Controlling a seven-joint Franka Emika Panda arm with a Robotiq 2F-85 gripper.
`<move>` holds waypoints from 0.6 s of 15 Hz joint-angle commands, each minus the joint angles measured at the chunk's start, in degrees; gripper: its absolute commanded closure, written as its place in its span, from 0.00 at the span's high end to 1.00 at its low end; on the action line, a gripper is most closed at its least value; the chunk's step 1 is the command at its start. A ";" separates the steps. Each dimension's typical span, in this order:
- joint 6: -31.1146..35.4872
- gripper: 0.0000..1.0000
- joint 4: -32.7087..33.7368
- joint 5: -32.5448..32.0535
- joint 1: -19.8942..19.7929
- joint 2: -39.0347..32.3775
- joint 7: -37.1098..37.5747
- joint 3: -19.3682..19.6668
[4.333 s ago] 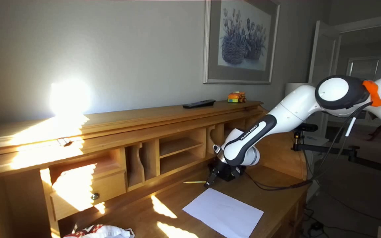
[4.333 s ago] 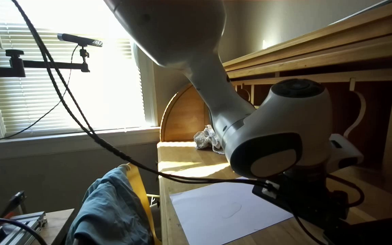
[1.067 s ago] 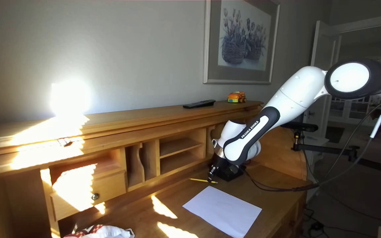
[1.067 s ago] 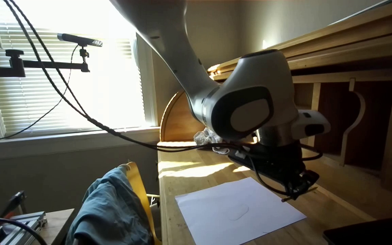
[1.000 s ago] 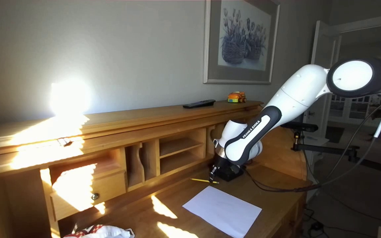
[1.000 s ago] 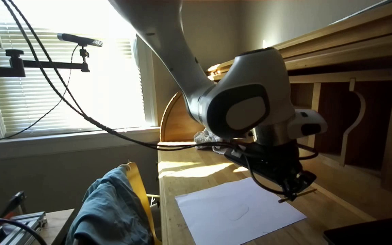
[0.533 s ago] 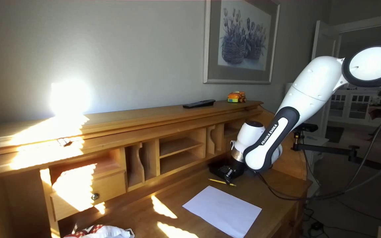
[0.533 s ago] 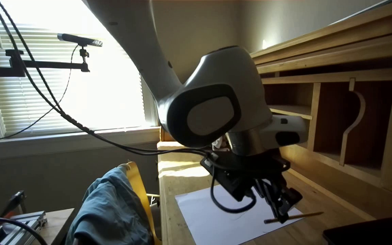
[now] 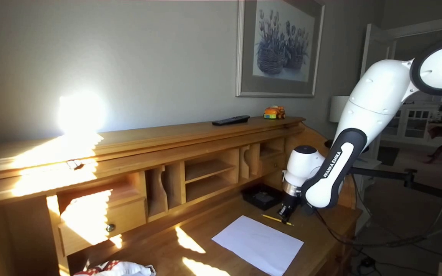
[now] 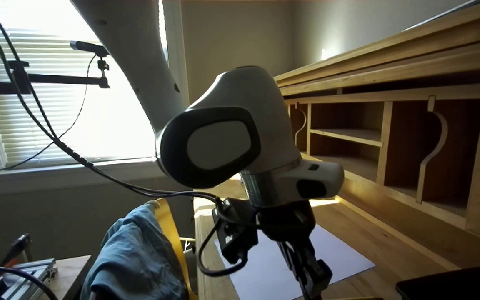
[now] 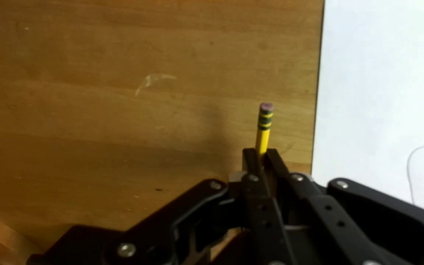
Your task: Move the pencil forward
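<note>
The yellow pencil [image 11: 263,138] sits between the fingertips of my gripper [image 11: 260,154] in the wrist view, its pink eraser end sticking out ahead of them. In an exterior view the pencil [image 9: 271,217] lies nearly level, at or just above the desk, with my gripper [image 9: 284,220] shut on it near the eraser end. Whether it touches the wood I cannot tell. My gripper's fingers [image 10: 306,275] run down to the picture's bottom edge in an exterior view, where only a sliver of pencil shows.
White paper [image 9: 259,245] with a faint drawn line lies beside the pencil. Behind the gripper stands a black tray [image 9: 252,201], near the pigeonholes [image 9: 209,172]. A bunched cloth [image 9: 117,269] rests at the desk's far end. A remote [image 9: 231,120] and a toy truck [image 9: 274,112] stand on top.
My gripper has carried the pencil away from the pigeonholes, past the tray and towards the desk's near side beside the paper. Its grip was open before and has since closed.
</note>
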State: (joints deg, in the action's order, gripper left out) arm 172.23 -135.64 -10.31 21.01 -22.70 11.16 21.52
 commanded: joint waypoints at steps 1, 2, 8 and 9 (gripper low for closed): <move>1.52 0.02 -1.72 -1.58 -2.17 1.17 -1.61 -3.12; 0.95 0.02 -1.87 -1.57 -2.42 1.18 -1.94 -3.59; -0.83 0.02 -2.76 -1.85 -4.93 1.84 -4.82 -5.41; -0.89 0.02 -2.74 -1.97 -5.79 1.84 -6.02 -5.96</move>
State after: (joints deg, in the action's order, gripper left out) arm 172.41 -136.82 -10.40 18.15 -22.72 7.87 17.40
